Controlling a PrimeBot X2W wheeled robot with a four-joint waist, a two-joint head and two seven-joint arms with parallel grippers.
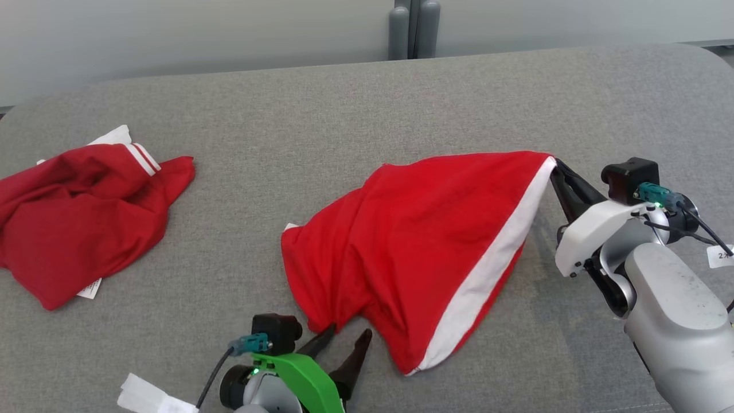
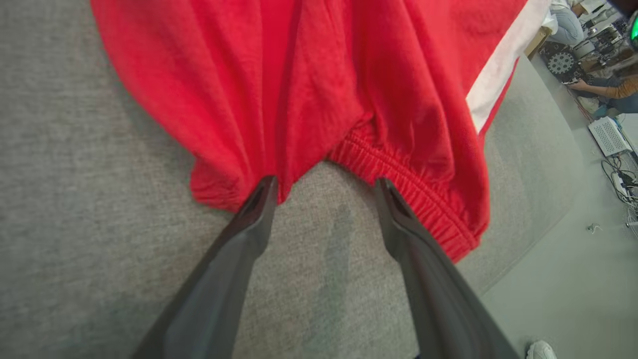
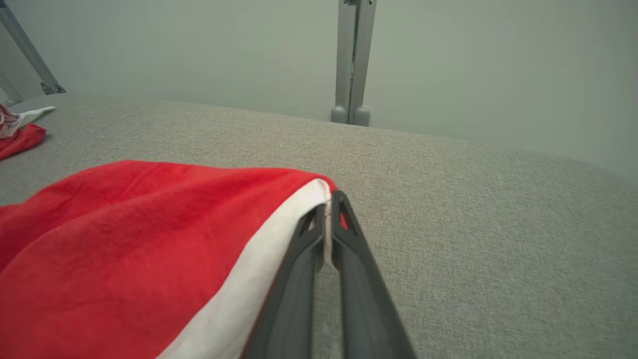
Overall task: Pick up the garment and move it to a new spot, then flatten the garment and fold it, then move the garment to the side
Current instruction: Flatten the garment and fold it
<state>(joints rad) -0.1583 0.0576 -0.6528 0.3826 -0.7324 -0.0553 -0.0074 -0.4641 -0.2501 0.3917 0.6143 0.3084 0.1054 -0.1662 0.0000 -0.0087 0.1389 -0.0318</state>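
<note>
Right end effector [image 1: 555,165] pinches the red garment's [image 1: 424,241] white-striped corner, raised above the tabletop [image 1: 321,115]. Left end effector [image 1: 347,337] gapes, fingertips at the elastic waistband [image 2: 398,174].

It is a lab or workshop: a padded grey table [image 1: 344,115], a partition [image 3: 199,50], and a floor [image 2: 548,249] with cables [image 2: 617,172], a geared machine [image 2: 561,63] and a seated person [image 2: 610,94].
</note>
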